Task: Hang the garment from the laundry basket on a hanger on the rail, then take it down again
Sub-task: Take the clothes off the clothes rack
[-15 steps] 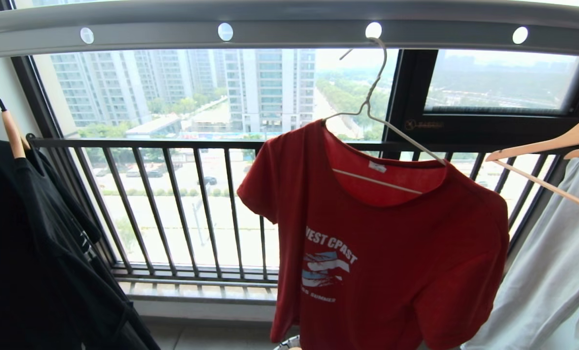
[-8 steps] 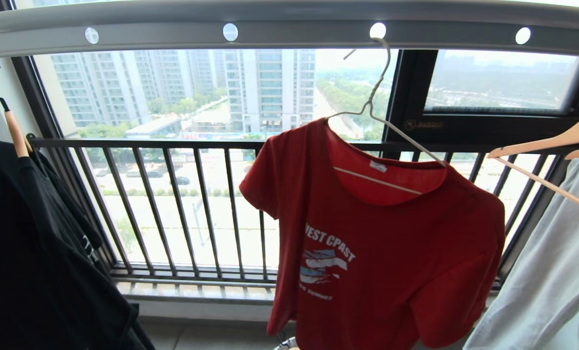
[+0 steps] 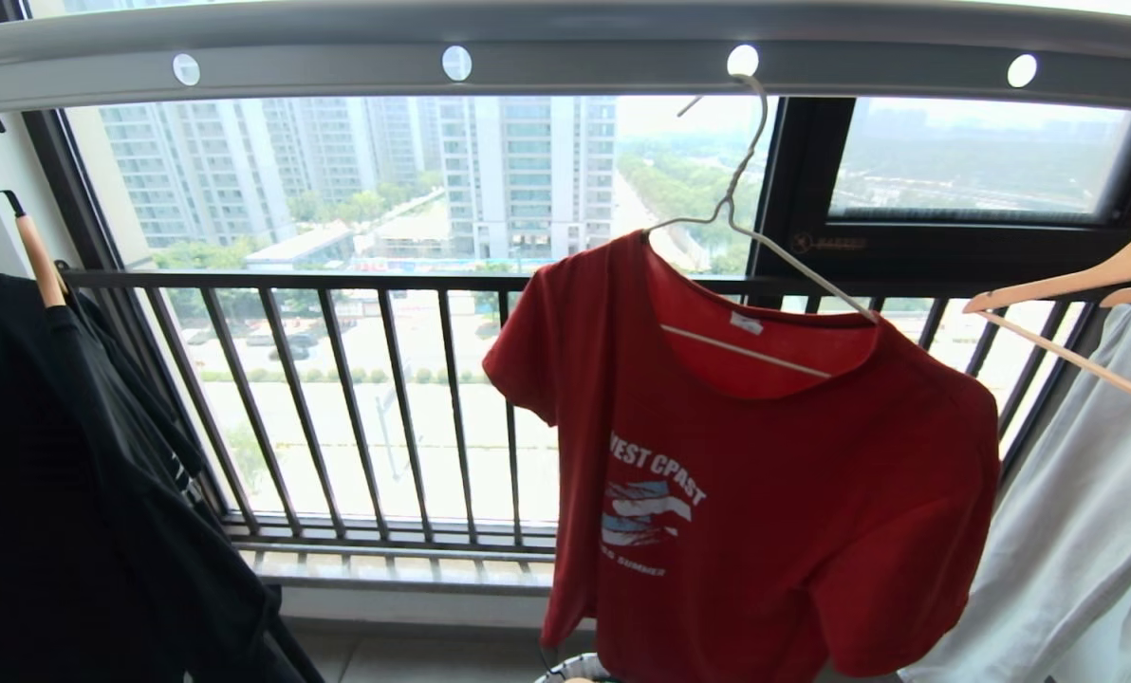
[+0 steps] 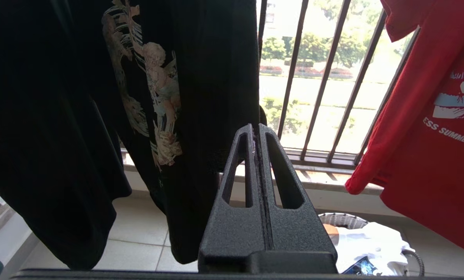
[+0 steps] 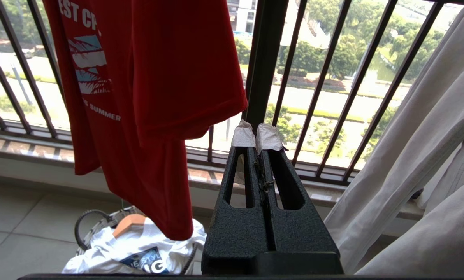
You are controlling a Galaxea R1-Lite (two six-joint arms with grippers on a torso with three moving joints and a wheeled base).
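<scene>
The garment [image 3: 765, 493] hangs on the hanger [image 3: 755, 237], hooked on the rail [image 3: 565, 57] right of its middle, above the laundry basket [image 5: 99, 225]. Hanging appears complete; take-down is next. Left gripper [image 4: 255, 130] and right gripper [image 5: 257, 134] sit low, jaws closed, empty. One must open, rise and unhook the hanger.

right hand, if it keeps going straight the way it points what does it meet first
Most likely the black railing: the shut right hand points at its thick upright post with nothing in between. The red T-shirt hangs off to one side and the pale grey garment to the other, though depth is hard to judge.
</scene>
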